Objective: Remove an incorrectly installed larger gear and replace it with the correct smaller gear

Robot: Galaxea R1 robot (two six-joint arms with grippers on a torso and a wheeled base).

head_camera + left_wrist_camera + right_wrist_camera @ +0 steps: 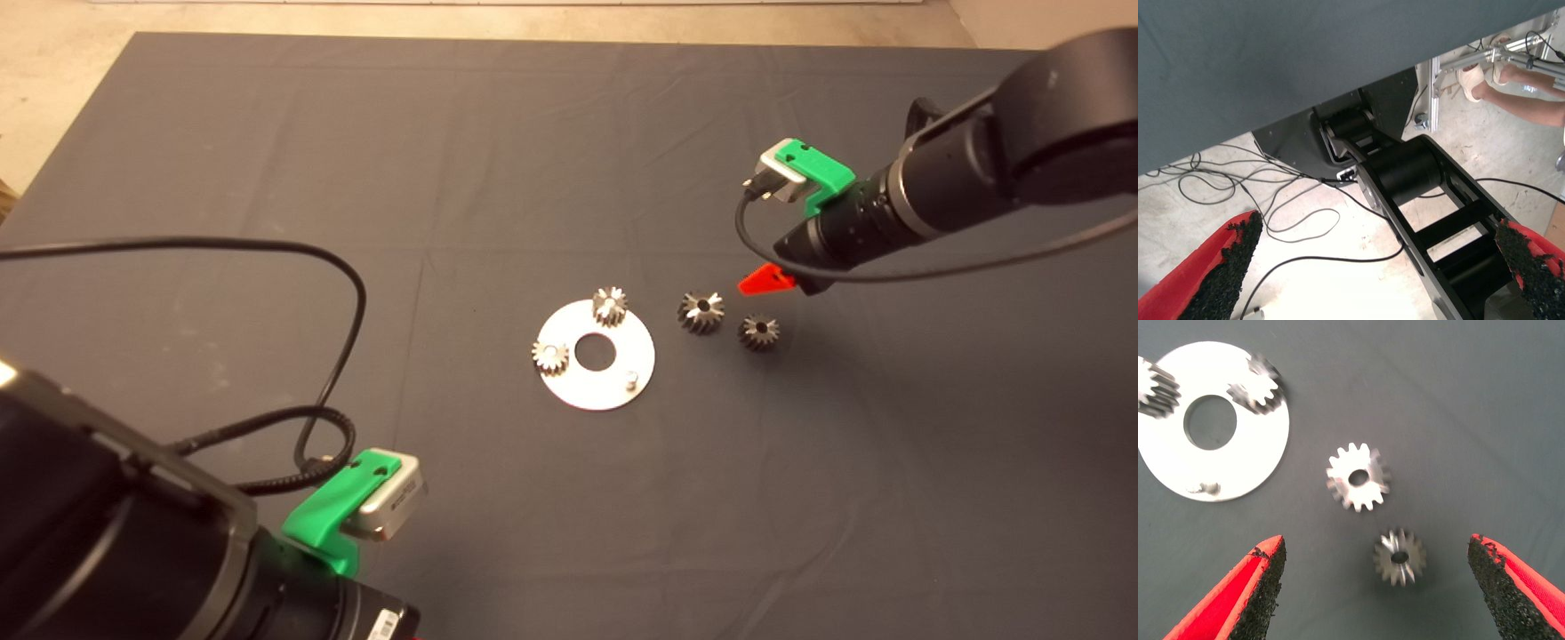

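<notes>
The larger gear [701, 312] [1358, 478] lies flat on the mat just right of the round silver plate [613, 396] [1178, 463]. The smaller gear [759, 332] [1399, 557] lies beside it, further right. Two more small gears [610, 305] [550, 356] sit on the plate, and a third peg [630, 380] [1205, 488] stands bare. My right gripper [775, 283] [1376, 545] hovers open above the loose gears, its fingers [1265, 587] wide on either side of the smaller gear and holding nothing. My left gripper [1378, 223] is parked open at the lower left, over the mat's edge.
The dark mat [356, 133] covers the table around the plate. A black cable [356, 293] from the left arm loops over the mat's left side. In the left wrist view, the floor with cables, the robot's black base [1405, 173] and a person's feet [1478, 77] show.
</notes>
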